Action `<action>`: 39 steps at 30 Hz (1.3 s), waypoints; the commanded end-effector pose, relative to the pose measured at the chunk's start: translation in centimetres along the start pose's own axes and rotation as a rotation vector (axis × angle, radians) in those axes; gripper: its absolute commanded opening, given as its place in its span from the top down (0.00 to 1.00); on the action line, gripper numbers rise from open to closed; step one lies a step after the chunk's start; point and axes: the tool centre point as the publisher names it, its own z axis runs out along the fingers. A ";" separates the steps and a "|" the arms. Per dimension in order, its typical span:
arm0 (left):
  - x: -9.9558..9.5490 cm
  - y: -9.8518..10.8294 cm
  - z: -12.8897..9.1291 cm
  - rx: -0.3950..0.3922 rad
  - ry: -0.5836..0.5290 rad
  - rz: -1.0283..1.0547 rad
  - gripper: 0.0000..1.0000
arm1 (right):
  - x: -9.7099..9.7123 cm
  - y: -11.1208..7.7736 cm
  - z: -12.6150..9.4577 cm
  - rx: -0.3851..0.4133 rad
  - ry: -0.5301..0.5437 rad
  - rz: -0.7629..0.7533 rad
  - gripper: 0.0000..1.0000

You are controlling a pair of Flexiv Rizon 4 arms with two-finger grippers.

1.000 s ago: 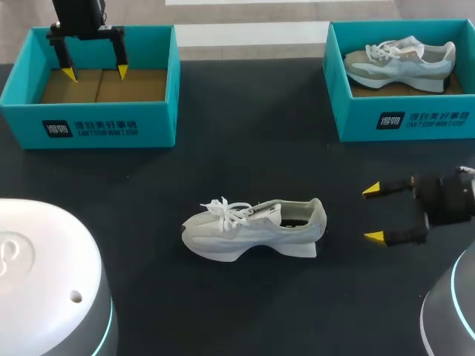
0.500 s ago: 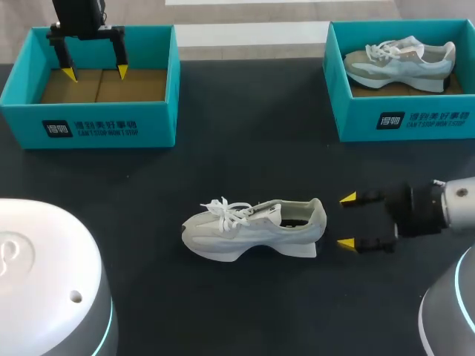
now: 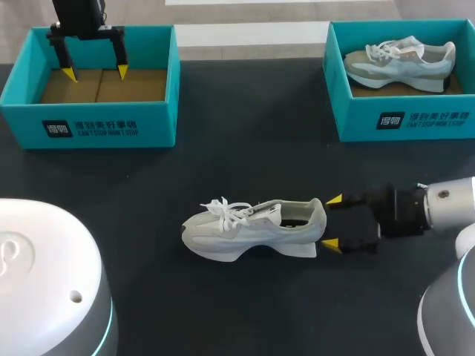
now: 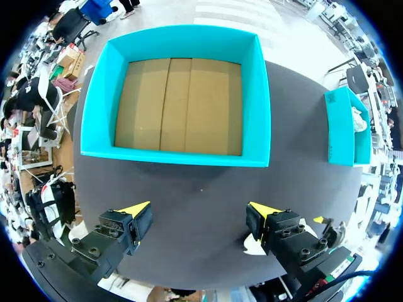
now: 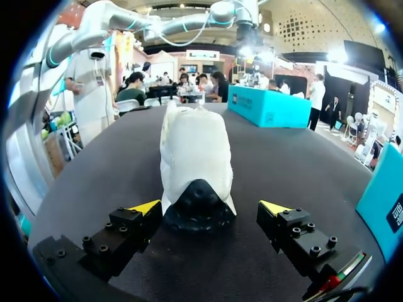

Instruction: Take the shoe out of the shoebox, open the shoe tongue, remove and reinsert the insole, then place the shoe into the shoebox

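A pale grey-white shoe point(image 3: 252, 228) lies on its sole in the middle of the black table point(image 3: 245, 141), toe to the left, laces loose. My right gripper point(image 3: 331, 222) stands open at the shoe's heel, one yellow tip on each side of it without touching. In the right wrist view the shoe's heel point(image 5: 196, 201) sits just ahead of the open right gripper point(image 5: 211, 207). My left gripper point(image 3: 95, 73) hangs open over the empty teal shoebox point(image 3: 93, 111) at the back left. The left wrist view shows the open left gripper point(image 4: 197, 209) above that shoebox point(image 4: 179, 100).
A second teal shoebox point(image 3: 401, 119) at the back right holds another shoe point(image 3: 401, 63). It also shows small as the second shoebox point(image 4: 345, 129) in the left wrist view. White robot bases point(image 3: 44, 282) fill the near corners.
My right gripper has moved left across the table, from well to the right of the shoe up to its heel. The left arm and the shoe have not moved.
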 end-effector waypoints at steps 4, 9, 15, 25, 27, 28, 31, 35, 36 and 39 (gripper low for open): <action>0.0 0.0 0.0 0.001 0.000 0.000 0.00 | 0.5 0.2 1.9 -0.012 -0.003 0.001 0.00; 0.0 0.0 0.0 0.001 0.000 0.000 0.00 | 0.8 0.5 2.7 -0.015 0.013 -0.003 0.00; 0.0 0.0 0.0 0.001 0.000 0.000 0.00 | 1.0 0.6 3.6 -0.030 0.025 -0.005 0.00; 0.0 0.0 0.0 0.001 0.000 0.000 0.00 | 1.2 1.1 6.1 -0.035 0.082 -0.015 0.00; 0.0 0.0 0.0 0.001 0.000 0.000 0.00 | 1.3 1.0 6.4 -0.038 0.085 -0.015 0.00; 0.0 0.0 0.0 0.001 0.000 0.000 0.00 | 1.3 1.0 6.5 -0.039 0.089 -0.014 0.00; 0.0 0.0 0.0 0.001 0.000 0.000 0.00 | 1.4 1.0 6.8 -0.041 0.091 -0.013 0.00; 0.0 0.0 0.0 0.001 0.000 0.000 0.00 | 1.3 1.0 6.9 -0.046 0.093 -0.014 0.00; 0.0 0.0 0.0 0.001 0.000 0.000 0.00 | 1.3 1.0 7.0 -0.045 0.097 -0.017 0.00; 0.0 0.0 0.0 0.001 0.000 0.000 0.00 | 1.3 1.0 7.2 -0.044 0.104 -0.016 0.62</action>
